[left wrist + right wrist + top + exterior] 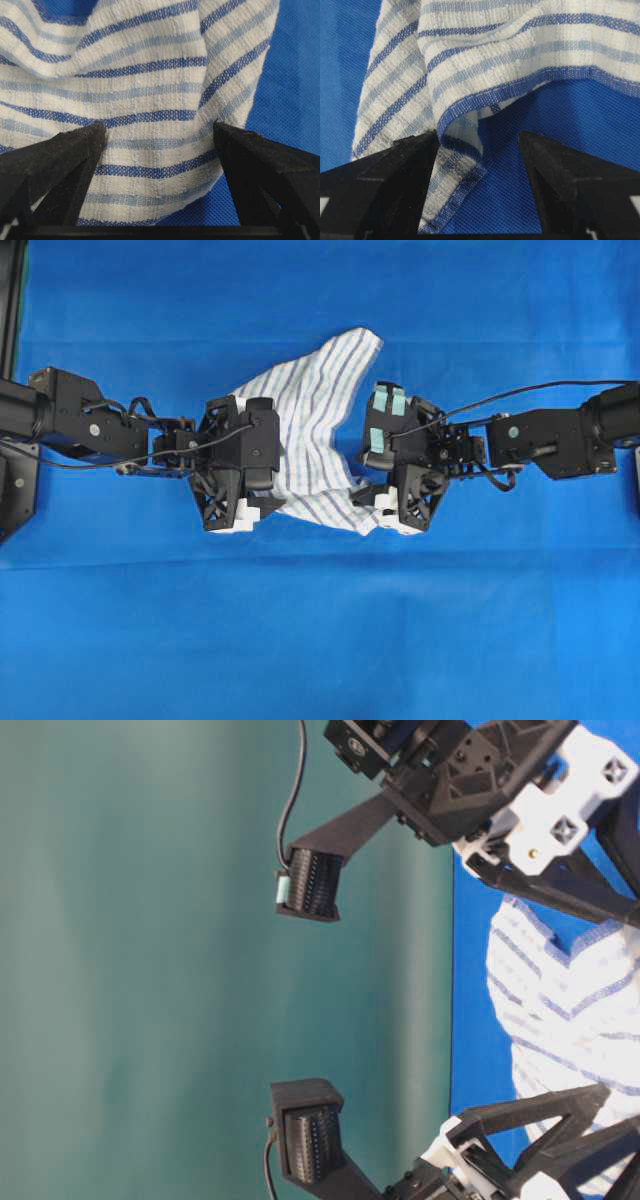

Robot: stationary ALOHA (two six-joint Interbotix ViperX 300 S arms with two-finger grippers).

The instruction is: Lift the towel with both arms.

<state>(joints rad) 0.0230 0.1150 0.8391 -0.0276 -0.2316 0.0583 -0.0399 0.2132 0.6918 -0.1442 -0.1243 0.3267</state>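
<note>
**Both pincers spread wide at the edges of the striped towel**

Closest in, the left wrist view shows the left pincer released, its two black wedge fingers standing well apart with the towel lying between and beyond them. The stripes here run across the view, and the cloth's rounded edge curves down by the right-hand finger. In the right wrist view the right pincer is likewise released; a folded corner of the towel with a blue-stitched hem touches the inner side of the left-hand finger, while the other finger stands over bare blue cloth.

Farther off, the overhead view gives the whole layout. The towel lies crumpled on the blue-covered surface, between the two pincers. Its long axis runs diagonally, from a narrow end pointing to the upper right of the view down to a broader lower edge. The left pincer sits over its left edge, and the right pincer over its lower right part. Both arms reach in level from opposite sides.
</note>
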